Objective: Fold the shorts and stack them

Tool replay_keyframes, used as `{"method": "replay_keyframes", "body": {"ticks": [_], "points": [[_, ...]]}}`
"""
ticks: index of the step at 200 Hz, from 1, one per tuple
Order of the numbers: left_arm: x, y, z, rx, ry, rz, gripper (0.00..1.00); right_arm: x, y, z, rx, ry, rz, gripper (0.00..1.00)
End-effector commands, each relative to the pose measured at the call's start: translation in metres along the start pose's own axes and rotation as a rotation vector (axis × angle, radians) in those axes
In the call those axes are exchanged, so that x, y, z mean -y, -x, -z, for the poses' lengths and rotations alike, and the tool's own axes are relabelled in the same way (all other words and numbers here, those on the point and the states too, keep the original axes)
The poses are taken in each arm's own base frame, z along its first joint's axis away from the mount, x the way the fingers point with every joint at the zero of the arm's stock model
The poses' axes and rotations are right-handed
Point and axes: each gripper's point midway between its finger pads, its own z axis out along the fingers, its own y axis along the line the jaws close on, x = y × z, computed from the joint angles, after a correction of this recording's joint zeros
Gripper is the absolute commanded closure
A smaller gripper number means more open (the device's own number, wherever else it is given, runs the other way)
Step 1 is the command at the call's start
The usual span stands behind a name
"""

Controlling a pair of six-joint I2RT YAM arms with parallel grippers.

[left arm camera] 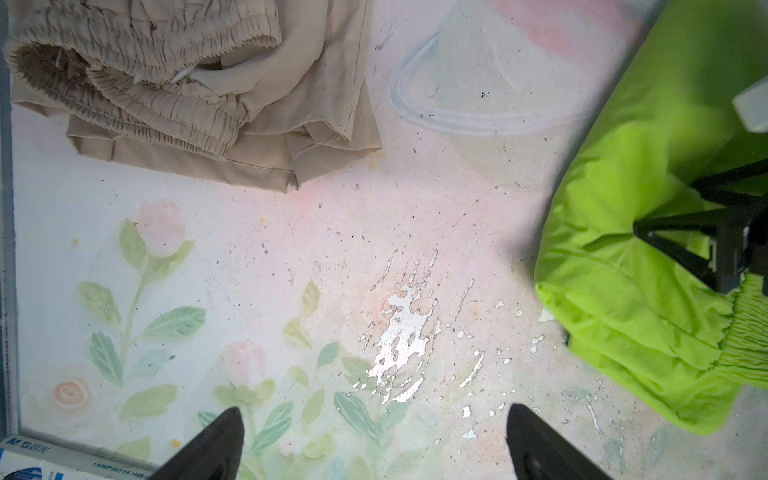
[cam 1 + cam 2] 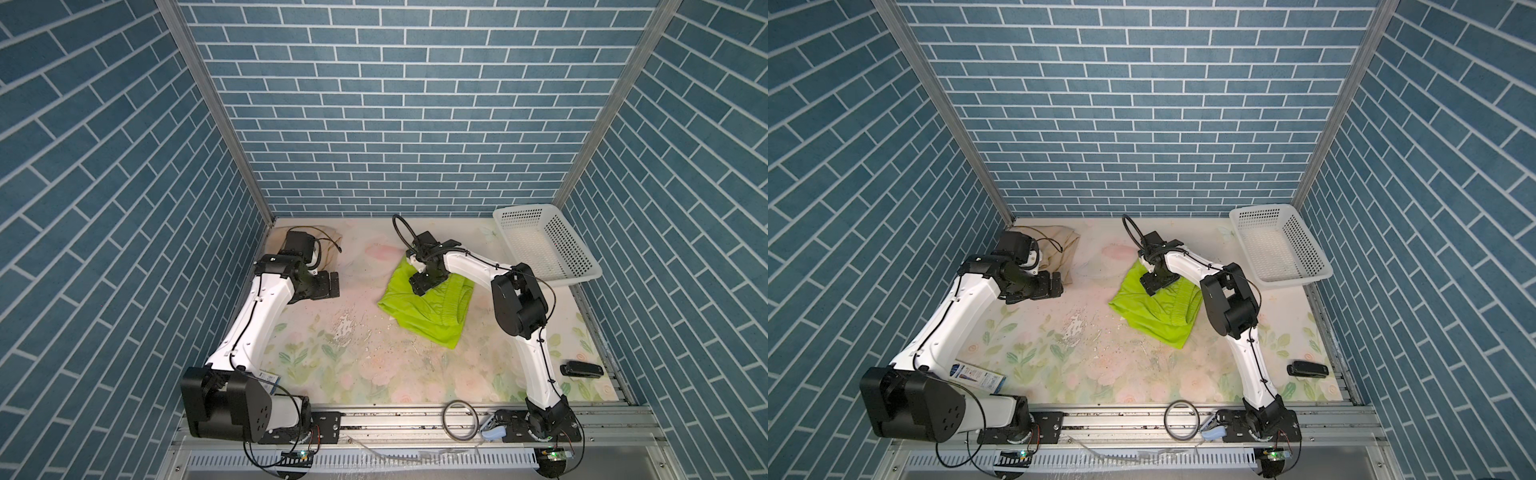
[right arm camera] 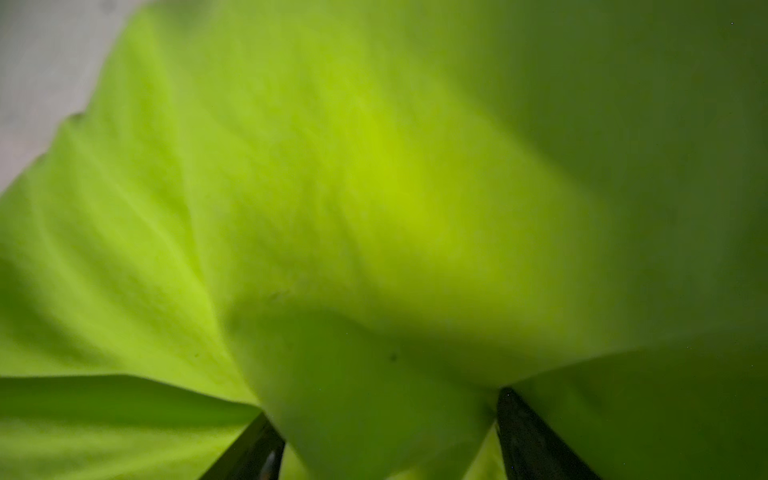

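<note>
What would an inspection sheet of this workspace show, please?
Surface: floral-print table mat, worn patch at centre.
Job's things: neon lime-green fabric shorts lying mid-table; beige fabric shorts bunched at far left corner, not stacked.
Clutter: white perforated plastic basket far right; black stapler-like object; small printed box; grey ring on front rail.
Grippers: left gripper open above bare mat; right gripper straddles a green fold, grip unclear.
Cables: black cable loop above right wrist.
Surroundings: blue brick-pattern walls.

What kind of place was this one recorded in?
Probably a lab robot cell rather than a home. It is boxed in by brick-pattern panel walls, a left arm and right arm are bolted to an aluminium rail, and the work surface is a worn floral-print tabletop.
</note>
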Motion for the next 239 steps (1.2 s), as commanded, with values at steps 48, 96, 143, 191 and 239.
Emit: {"method": "replay_keyframes", "body": {"ticks": [48,96,143,191,239], "points": [[-0.002,0.029,0.004,0.06,0.027,0.02,0.0,0.07,0.021,0.054,0.177,-0.014,-0.224,0.21],[-0.009,0.057,0.017,0.082,0.093,-0.019,0.0,0.06,-0.021,0.085,0.1,-0.025,0.102,0.13],[-0.006,0.064,0.005,0.057,0.059,-0.032,0.0,0.081,-0.048,0.059,-0.041,-0.117,0.228,0.1],[-0.029,0.078,0.012,0.083,0.152,-0.036,0.0,0.06,-0.065,0.045,-0.045,0.08,0.057,0.09],[-0.041,0.091,0.006,0.12,0.201,-0.037,0.0,0.014,-0.089,0.046,0.032,0.275,-0.197,0.09]]}}
